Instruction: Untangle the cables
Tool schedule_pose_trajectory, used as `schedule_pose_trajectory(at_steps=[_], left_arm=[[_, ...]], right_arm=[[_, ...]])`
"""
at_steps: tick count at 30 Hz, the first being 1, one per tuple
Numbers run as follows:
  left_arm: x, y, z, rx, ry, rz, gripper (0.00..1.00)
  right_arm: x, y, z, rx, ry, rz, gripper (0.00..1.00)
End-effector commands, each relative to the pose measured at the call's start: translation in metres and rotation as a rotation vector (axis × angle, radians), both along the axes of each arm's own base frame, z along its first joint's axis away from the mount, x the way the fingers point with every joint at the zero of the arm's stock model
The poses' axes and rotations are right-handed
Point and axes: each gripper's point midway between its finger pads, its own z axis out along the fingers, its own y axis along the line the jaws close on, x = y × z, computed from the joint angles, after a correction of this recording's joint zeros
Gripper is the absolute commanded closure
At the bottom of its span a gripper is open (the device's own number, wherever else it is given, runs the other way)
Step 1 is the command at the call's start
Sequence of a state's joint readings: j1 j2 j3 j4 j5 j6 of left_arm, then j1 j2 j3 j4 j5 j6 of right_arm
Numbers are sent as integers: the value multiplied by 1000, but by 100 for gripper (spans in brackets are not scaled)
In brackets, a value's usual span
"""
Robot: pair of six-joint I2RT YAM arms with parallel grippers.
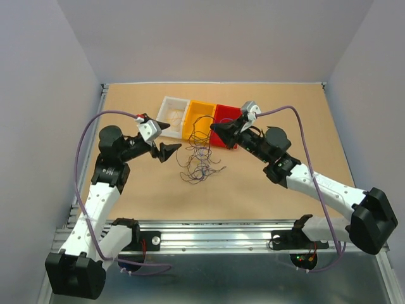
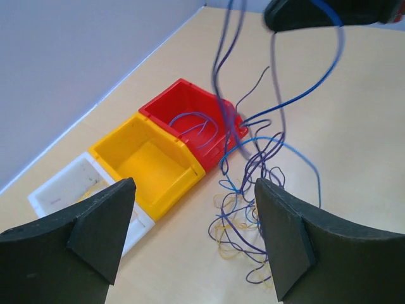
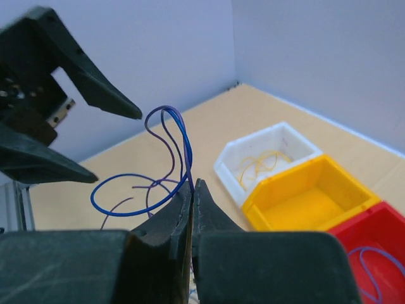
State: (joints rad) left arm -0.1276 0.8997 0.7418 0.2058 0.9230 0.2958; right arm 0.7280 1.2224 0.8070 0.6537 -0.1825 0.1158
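L gripper (image 1: 174, 138) jaws wide apart, R gripper (image 1: 213, 126) tight on cables (image 1: 201, 166), both arms inward

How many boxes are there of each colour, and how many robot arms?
White bin: 1
Yellow bin: 1
Red bin: 1
Robot arms: 2, the left arm and the right arm
Total: 5

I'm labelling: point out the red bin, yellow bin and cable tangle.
red bin (image 2: 161, 96): left wrist view, back rim.
yellow bin (image 2: 155, 166): left wrist view, inner floor.
cable tangle (image 1: 201, 167): top external view, its middle.
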Motion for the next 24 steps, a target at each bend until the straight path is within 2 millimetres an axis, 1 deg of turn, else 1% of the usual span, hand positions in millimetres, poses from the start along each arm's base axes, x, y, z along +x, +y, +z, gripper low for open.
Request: schedule_pose_trajectory(at_steps=[1, 3, 4, 5, 6, 8, 10, 11, 13, 14, 17, 18, 19, 21, 22, 23, 24], left_arm=[[-36, -21, 19, 26, -199, -125, 12], [-42, -24, 20, 35, -251, -118, 11], [-44, -25, 15, 39, -264, -118, 11], [-49, -26, 21, 38, -316, -124, 10], [-51, -26, 21, 35, -329, -124, 9], [-54, -29, 20, 36, -344, -134, 9], [-51, -33, 20, 42, -344, -136, 10], [-46, -36, 16, 48, -328, -137, 9], [-42, -43, 16, 51, -317, -138, 10], [-36, -47, 10, 58, -293, -140, 10], [-23, -55, 12, 66, -287, -101, 12], [-15, -56, 12, 72, -277, -71, 13], [-14, -60, 12, 74, -276, -74, 15], [-7, -67, 5, 86, -252, -68, 17], [0, -66, 11, 86, -257, -32, 18], [3, -72, 6, 92, -236, -30, 25], [10, -71, 5, 95, -224, 0, 35]], right_arm=[[5, 4, -1, -2, 117, -11, 99], [4, 6, -1, -6, 136, -1, 99], [4, 8, -2, -8, 145, 2, 99], [5, 9, -3, -13, 162, 6, 99], [5, 11, -5, -15, 172, 10, 99], [4, 13, -7, -22, 190, 15, 99], [3, 18, -8, -30, 199, 25, 99], [3, 20, -8, -30, 201, 28, 100], [2, 26, -8, -35, 202, 41, 100], [2, 28, -8, -36, 201, 43, 99], [0, 35, -8, -41, 203, 56, 100], [-1, 38, -8, -44, 203, 62, 99], [0, 40, -9, -45, 201, 63, 99], [-1, 42, -9, -48, 202, 69, 99], [-1, 46, -12, -54, 208, 76, 99], [-1, 47, -11, -55, 204, 76, 100], [-1, 48, -11, -56, 206, 79, 100]])
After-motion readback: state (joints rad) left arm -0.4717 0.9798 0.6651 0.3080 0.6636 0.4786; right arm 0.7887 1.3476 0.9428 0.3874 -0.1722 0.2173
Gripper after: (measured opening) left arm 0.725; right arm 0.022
